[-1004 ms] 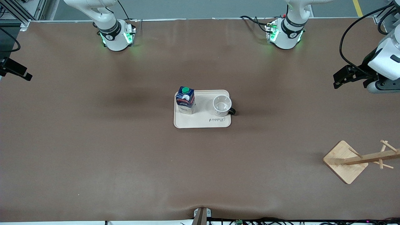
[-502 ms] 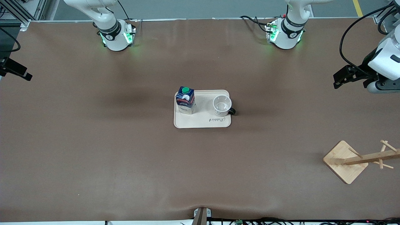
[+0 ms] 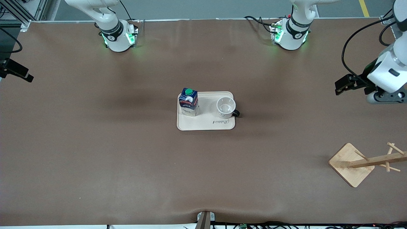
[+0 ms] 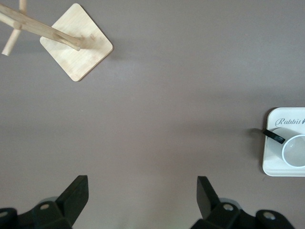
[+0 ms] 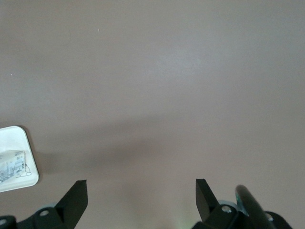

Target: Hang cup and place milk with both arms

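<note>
Wide brown desk, and both arms are up high with nothing in hand. Mid-desk sits a cream tray carrying both targets: the milk upright at the corner toward the right arm's end, the cup upright at the end toward the left arm, mouth up, its black handle poking out over the tray's edge. Down at the left arm's end, nearer the front camera than the tray, stands the wooden mug rack, well apart from everything.

Risks from here, as I read it: that handle faces away from the milk, so a grab on the cup's rim could twist it and leave the handle badly turned for a peg. The rack looks light, so a hard push onto a peg could tip it. The milk is tall and narrow, and a glancing finger would topple it. And with cup and milk sharing one small tray, two arms arriving together could clash.

The left gripper hovers over bare desk between rack and tray, pointing straight down, jaws spread wide and empty. The right gripper hangs over bare desk toward its own end, also pointing down, jaws released, nothing held.
</note>
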`<state>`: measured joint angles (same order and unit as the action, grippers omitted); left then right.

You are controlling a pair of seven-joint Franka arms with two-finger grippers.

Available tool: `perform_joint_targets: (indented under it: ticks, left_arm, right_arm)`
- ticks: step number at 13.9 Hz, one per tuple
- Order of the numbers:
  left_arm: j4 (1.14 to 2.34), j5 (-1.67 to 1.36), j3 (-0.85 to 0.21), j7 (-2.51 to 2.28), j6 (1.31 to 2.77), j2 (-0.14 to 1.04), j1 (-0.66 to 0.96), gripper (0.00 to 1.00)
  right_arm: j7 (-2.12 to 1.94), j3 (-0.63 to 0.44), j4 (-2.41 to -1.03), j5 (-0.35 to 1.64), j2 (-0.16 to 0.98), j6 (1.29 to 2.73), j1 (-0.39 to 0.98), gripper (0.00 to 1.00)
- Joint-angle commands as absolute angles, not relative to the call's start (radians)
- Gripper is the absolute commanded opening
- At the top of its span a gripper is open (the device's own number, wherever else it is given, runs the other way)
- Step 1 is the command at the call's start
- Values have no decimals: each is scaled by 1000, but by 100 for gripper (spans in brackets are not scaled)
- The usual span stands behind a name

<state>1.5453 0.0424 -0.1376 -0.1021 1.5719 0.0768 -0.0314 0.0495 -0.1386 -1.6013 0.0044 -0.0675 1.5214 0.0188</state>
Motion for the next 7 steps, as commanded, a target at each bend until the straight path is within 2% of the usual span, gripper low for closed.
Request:
perform_joint_targets:
  ticks: [1,7]
  left_arm:
    - [1522,28,-133,-97,1557,92,-25,100]
    - [1526,34,-137,-170,1554,117,21,100]
  right_arm:
    - [31,-133,-1597,-28,-71,1520,31,100]
    - [31,-135,-1597,-28,-71,1523,29,100]
